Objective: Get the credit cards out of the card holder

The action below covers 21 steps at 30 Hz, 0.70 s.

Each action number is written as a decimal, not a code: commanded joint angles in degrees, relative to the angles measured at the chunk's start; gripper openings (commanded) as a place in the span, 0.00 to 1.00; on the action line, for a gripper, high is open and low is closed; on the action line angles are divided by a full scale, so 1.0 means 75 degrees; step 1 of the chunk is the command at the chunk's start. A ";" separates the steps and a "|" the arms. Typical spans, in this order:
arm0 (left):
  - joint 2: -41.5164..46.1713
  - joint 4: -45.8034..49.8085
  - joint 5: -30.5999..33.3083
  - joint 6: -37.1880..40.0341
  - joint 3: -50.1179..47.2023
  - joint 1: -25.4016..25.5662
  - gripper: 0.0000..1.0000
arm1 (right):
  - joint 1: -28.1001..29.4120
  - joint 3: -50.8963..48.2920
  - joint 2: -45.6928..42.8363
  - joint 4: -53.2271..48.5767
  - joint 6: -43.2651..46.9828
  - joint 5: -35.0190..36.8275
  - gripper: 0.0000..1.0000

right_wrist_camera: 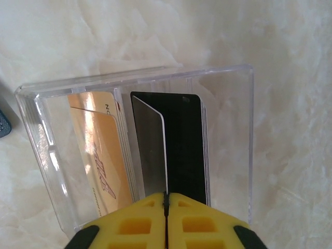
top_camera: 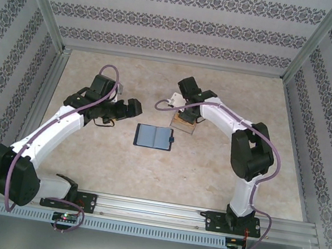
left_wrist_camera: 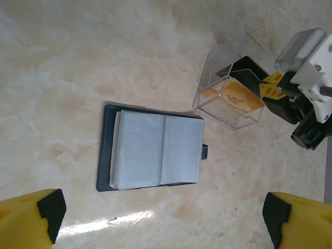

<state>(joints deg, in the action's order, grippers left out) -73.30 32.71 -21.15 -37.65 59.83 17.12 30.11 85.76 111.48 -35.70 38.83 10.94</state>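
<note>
My right tool (right_wrist_camera: 165, 207) is clenched on a grey card (right_wrist_camera: 151, 150) inside the clear box (right_wrist_camera: 228, 129), a gold card (right_wrist_camera: 98, 150) and a black card (right_wrist_camera: 184, 145) beside it, while the wallet (left_wrist_camera: 150, 148) lies open beneath my released left tool (left_wrist_camera: 161, 218) and looks emptied, so I judge the job nearly done.

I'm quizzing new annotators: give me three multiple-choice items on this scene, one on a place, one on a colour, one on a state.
1. The card holder lies: A held aloft; B on the table; C in a drawer.
2. The credit card in the right gripper is: A red; B green; C silver-grey.
3. The left gripper is: A open; B shut empty; C shut on a card.
B, it lies spread open on the marbled top; C, its face shows silver-grey above the pinch; A, its fingertips stand wide apart.
</note>
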 commanded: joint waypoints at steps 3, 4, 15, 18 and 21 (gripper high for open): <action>-0.0011 0.0174 -0.0067 0.0098 -0.0077 -0.0082 1.00 | -0.0053 0.0097 0.0133 0.0152 -0.0173 0.0238 0.17; -0.0012 0.0154 -0.0063 0.0098 -0.0090 -0.0081 1.00 | -0.0054 0.0097 0.0153 0.0196 -0.0182 0.0363 0.17; 0.0012 0.0123 -0.0110 0.0075 -0.0146 -0.0093 0.99 | -0.0100 0.0166 0.0250 0.0458 -0.0297 0.1049 0.26; 0.0030 0.0127 -0.0133 0.0074 -0.0159 -0.0092 1.00 | -0.0100 0.0214 0.0241 0.0474 -0.0356 0.1133 0.27; 0.0041 0.0112 -0.0151 0.0065 -0.0179 -0.0101 0.99 | -0.0135 0.0191 0.0175 0.0510 -0.0501 0.1221 0.28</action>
<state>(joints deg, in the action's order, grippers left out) -73.30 32.67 -21.41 -37.65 59.24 17.12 29.76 85.76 112.31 -32.67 37.19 17.80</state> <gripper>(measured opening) 0.994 0.278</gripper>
